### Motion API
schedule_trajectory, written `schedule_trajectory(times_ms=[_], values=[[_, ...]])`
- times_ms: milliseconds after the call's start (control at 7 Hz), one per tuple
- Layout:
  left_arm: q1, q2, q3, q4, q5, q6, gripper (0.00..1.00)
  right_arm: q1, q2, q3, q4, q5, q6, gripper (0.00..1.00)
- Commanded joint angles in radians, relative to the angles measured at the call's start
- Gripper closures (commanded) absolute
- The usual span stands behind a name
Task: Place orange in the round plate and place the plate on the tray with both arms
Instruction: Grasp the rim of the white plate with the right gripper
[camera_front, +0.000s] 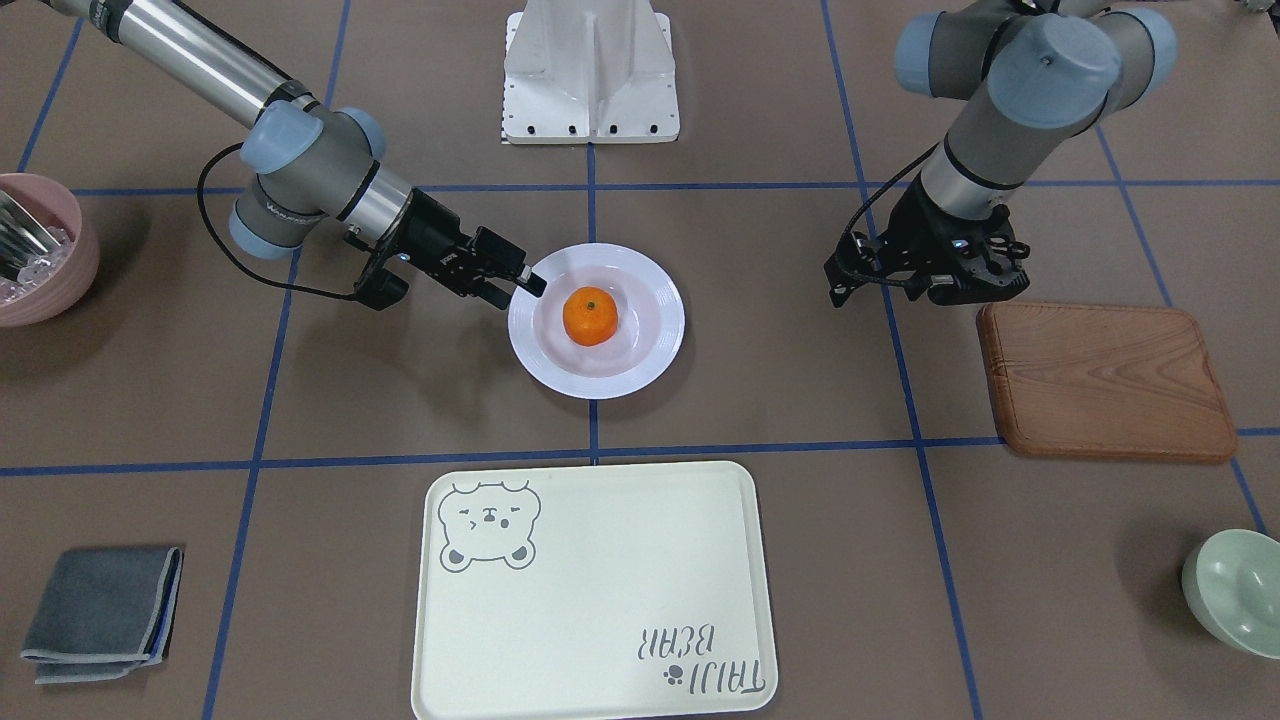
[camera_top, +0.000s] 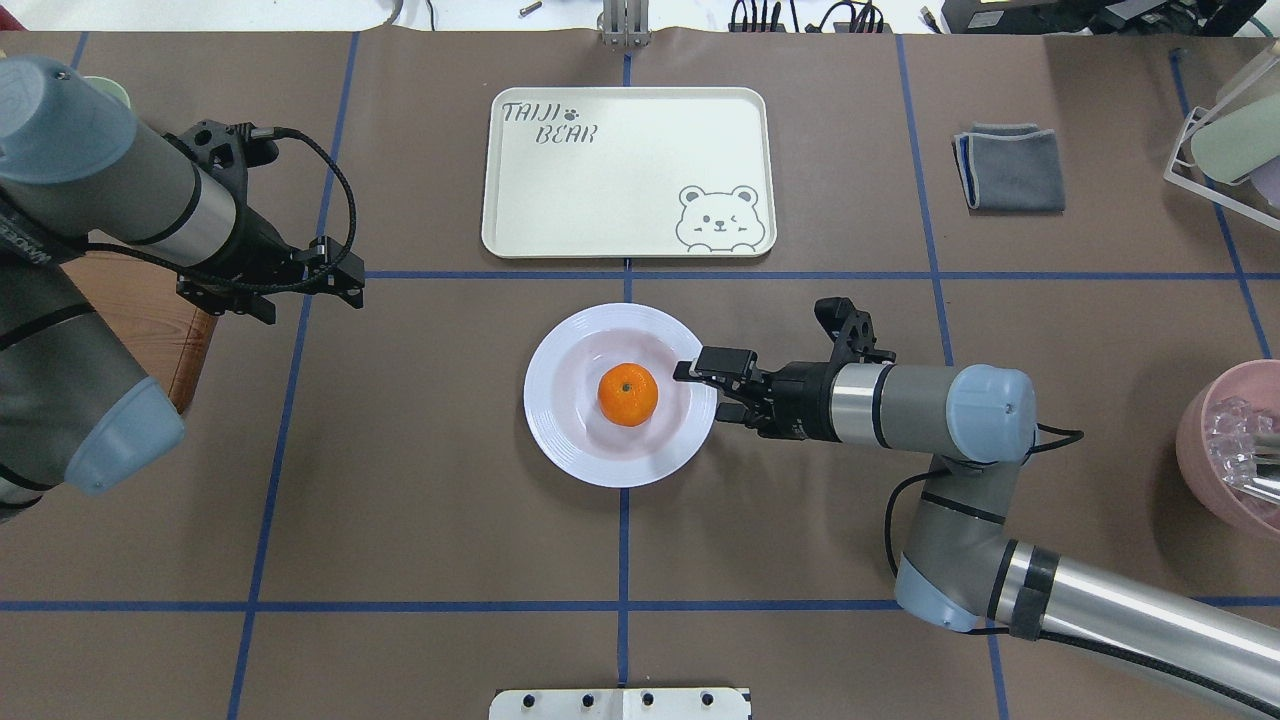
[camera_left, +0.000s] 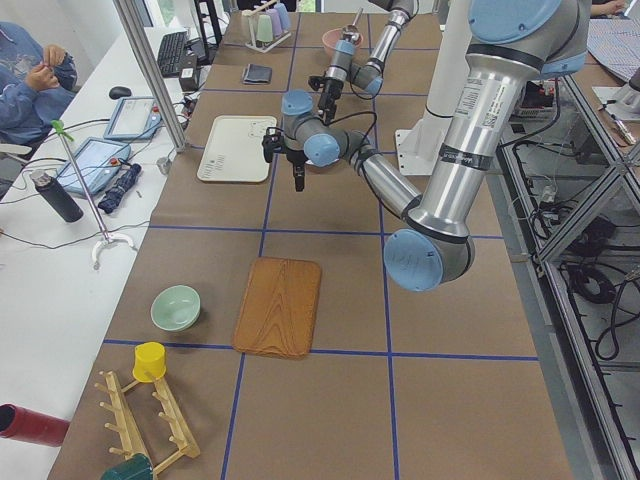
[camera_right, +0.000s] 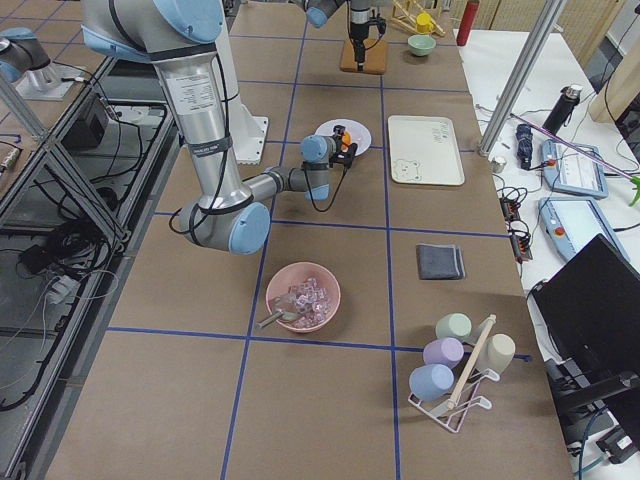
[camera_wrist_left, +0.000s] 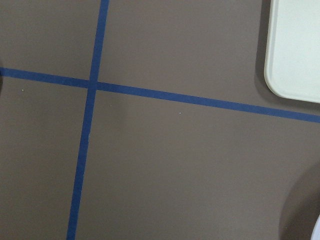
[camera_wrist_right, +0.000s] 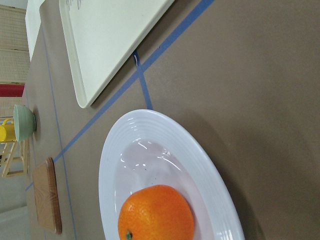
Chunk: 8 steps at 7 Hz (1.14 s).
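The orange (camera_top: 628, 394) is seated in the round plate (camera_top: 560, 440); the right gripper (camera_top: 705, 390), fingers (camera_top: 712, 360) apart, is set at its right rim, apparently for lifting.

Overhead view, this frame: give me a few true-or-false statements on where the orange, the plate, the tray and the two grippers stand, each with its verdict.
1. The orange lies in the white plate. True.
2. The plate already stands on the tray. False: it stands on the table, on the robot's side of the tray, apart from it.
3. The right gripper is at the plate's rim. True.
4. The left gripper is at the plate's opposite rim. False: it hangs well away from the plate, near the wooden board.
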Motion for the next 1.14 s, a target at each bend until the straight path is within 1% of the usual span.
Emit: schedule_trajectory(times_ms=[0,286,429,571,714,857,1000], values=[[-0.007,0.017,-0.018,0.002,0.0,0.001,0.02,-0.057,0.001,0.002,0.002,-0.13,0.0,0.0],[-0.007,0.017,-0.018,0.003,0.0,0.001,0.02,-0.071,-0.007,0.0,0.002,-0.151,0.0,0.0],[-0.007,0.018,-0.018,0.003,0.0,0.001,0.02,-0.075,-0.004,0.0,0.001,-0.179,0.009,0.0],[-0.007,0.018,-0.019,0.003,0.0,0.001,0.02,-0.086,-0.004,0.0,0.002,-0.21,0.04,0.06],[-0.008,0.018,-0.019,0.005,0.0,0.001,0.02,-0.089,-0.004,0.0,0.001,-0.21,0.042,0.18],[-0.01,0.018,-0.019,0.005,0.0,0.001,0.02,-0.094,-0.004,-0.001,0.001,-0.211,0.043,0.26],[-0.013,0.018,-0.019,0.005,0.0,0.001,0.02,-0.095,-0.003,0.0,0.001,-0.214,0.045,0.36]])
